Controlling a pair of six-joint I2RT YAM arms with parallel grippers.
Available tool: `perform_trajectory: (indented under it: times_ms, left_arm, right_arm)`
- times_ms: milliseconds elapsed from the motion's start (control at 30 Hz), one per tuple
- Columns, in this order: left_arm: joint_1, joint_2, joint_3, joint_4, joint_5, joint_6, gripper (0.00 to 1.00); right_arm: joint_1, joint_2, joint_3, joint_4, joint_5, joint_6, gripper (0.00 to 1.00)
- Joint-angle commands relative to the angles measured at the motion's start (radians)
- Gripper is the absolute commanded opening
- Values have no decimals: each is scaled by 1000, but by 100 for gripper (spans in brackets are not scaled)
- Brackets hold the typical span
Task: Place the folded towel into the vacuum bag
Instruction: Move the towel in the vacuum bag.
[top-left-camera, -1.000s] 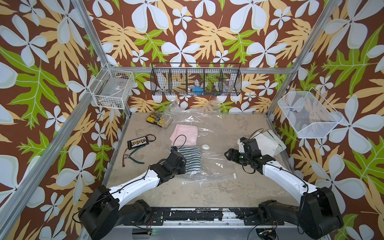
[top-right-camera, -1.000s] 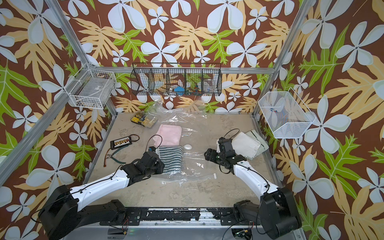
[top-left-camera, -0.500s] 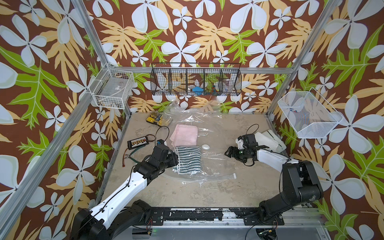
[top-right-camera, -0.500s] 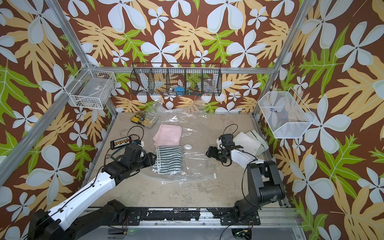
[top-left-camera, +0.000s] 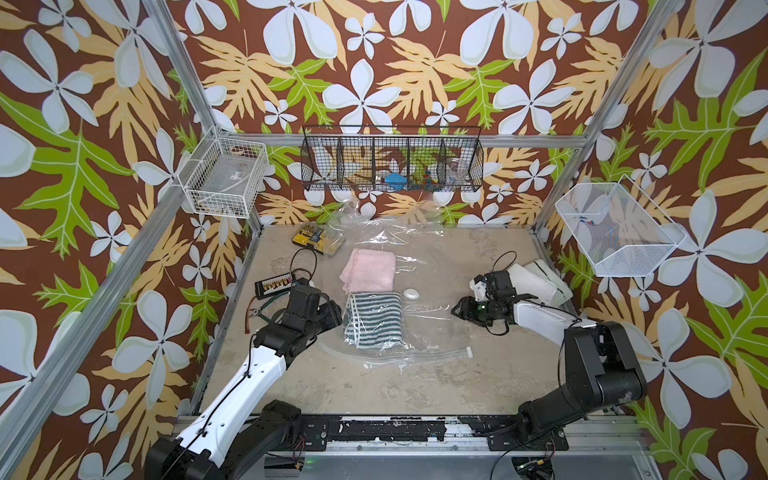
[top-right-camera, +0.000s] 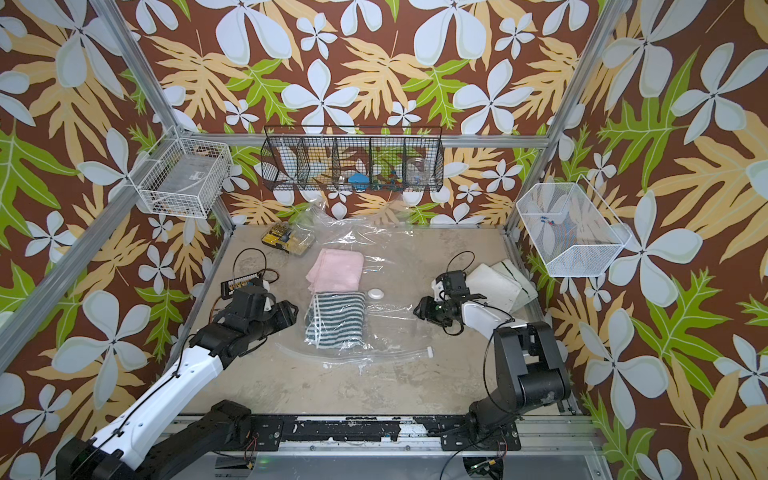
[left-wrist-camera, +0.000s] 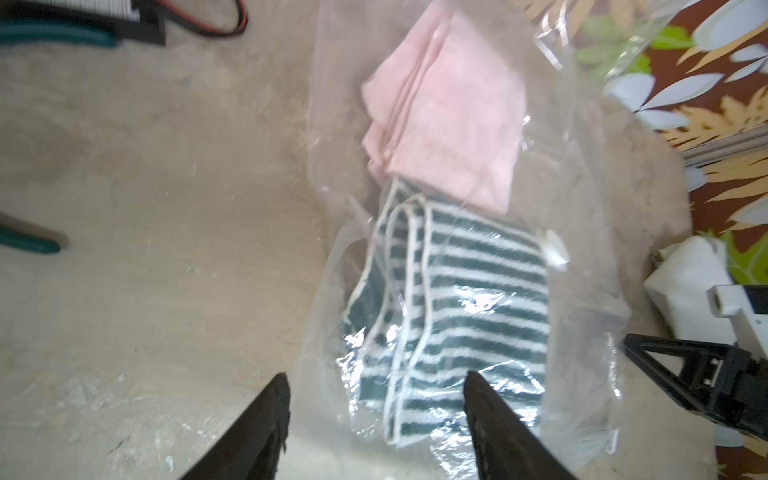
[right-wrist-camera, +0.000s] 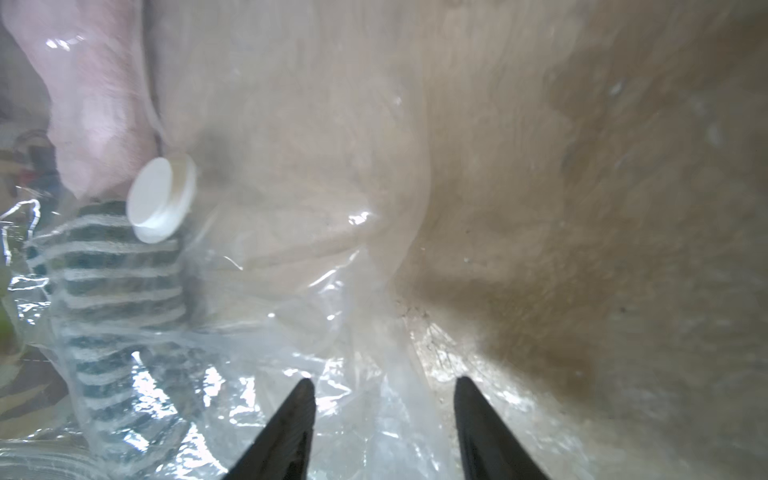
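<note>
The vacuum bag (top-left-camera: 419, 328) lies crinkled across the middle of the table, its round white valve cap (top-left-camera: 412, 293) facing up and its zip strip (top-left-camera: 399, 360) along the front. A green-and-white striped folded towel (top-left-camera: 374, 320) lies inside it, with a pink towel (top-left-camera: 369, 271) behind. My left gripper (top-left-camera: 336, 315) hovers just left of the striped towel (left-wrist-camera: 465, 299), open with nothing held (left-wrist-camera: 376, 376). Open too, my right gripper (top-left-camera: 457, 309) sits at the bag's right edge, loose plastic (right-wrist-camera: 357, 345) lying in its gap (right-wrist-camera: 383, 380).
White folded towels (top-left-camera: 536, 278) lie behind the right gripper. A yellow box (top-left-camera: 311, 237), a black terminal strip (top-left-camera: 276, 284) and green-handled pliers (top-left-camera: 257, 316) sit at the back left. Wire baskets (top-left-camera: 392, 164) hang on the walls.
My left gripper has opened and drawn back left off the striped towel. The right arm folded its elbow back, its gripper staying by the bag's right edge with jaws somewhat narrower.
</note>
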Motion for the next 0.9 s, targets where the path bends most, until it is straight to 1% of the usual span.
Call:
perform_trajectory:
  times_ms: [0, 33, 100, 133, 200, 267, 300, 367, 500, 667, 733, 867]
  left_arm:
    - [-49, 50, 85, -43, -19, 86, 68]
    - [-81, 72, 110, -46, -22, 93, 68]
    - [-162, 129, 157, -32, -23, 97, 68]
    - [-195, 154, 173, -16, -18, 98, 68]
    - [-262, 214, 201, 40, 5, 99, 68]
    - [-314, 281, 223, 98, 27, 106, 68]
    - [-329, 320, 233, 126, 52, 109, 68]
    - [-341, 388, 245, 186, 104, 106, 67]
    - [-343, 492, 277, 254, 173, 110, 67]
    - [-343, 572, 266, 307, 212, 117, 67]
    - [-343, 597, 251, 338, 223, 111, 67]
    - [-333, 655, 217, 391, 216, 79, 67]
  right_arm:
    - [-12, -86, 44, -89, 114, -17, 71]
    - [-24, -110, 60, -108, 146, -18, 74]
    - [-58, -138, 108, -166, 256, -29, 78]
    - [-65, -142, 129, -186, 327, -40, 78]
    - [-70, -134, 173, -245, 525, -52, 81]
    - [-85, -122, 185, -264, 639, -39, 82]
    - [-100, -114, 185, -258, 669, -30, 83]
    - [-130, -76, 198, -240, 704, -23, 84]
    - [-149, 69, 324, -283, 768, -21, 86]
    - [-148, 258, 489, -346, 793, -8, 87]
    - [-149, 316, 531, -347, 806, -2, 87]
    - [-147, 437, 600, -364, 777, 19, 85]
